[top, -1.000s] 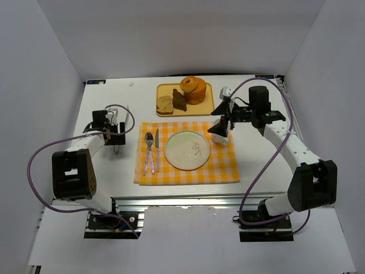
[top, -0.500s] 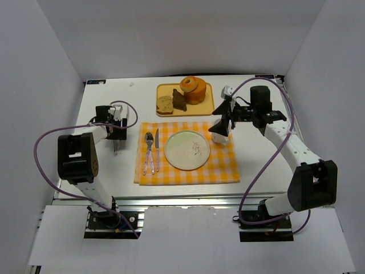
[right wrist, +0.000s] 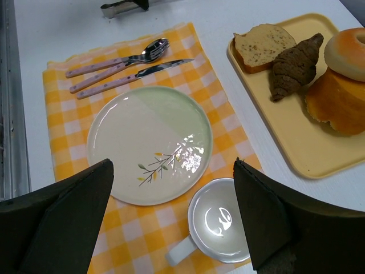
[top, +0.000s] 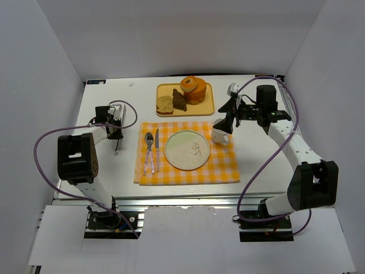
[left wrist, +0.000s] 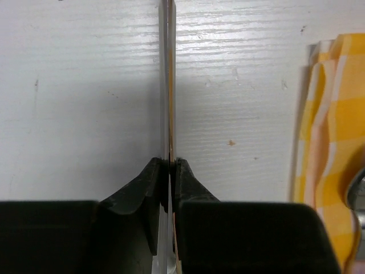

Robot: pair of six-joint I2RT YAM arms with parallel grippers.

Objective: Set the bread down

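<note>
Closing down from wide, my left gripper (left wrist: 170, 165) is now pinching the tongs (left wrist: 170, 68) left of the placemat (left wrist: 331, 114), readying me, I am judging, to fetch the bread slice (right wrist: 262, 45) lying on the far tray (right wrist: 285, 131), while my right gripper (top: 225, 121) is hovering, jaws spread wide, above the mug (right wrist: 219, 225).

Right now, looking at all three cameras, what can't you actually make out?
- Left wrist view: the metal tool pinched in the left gripper shows edge-on only and runs off the top edge, so its type is unclear.
- Top view: that tool is tiny and mostly under the gripper.
- Right wrist view: the top edge cuts the tool off. The right edge cuts off the ring-shaped bread, the loaf under it and the tray.
</note>
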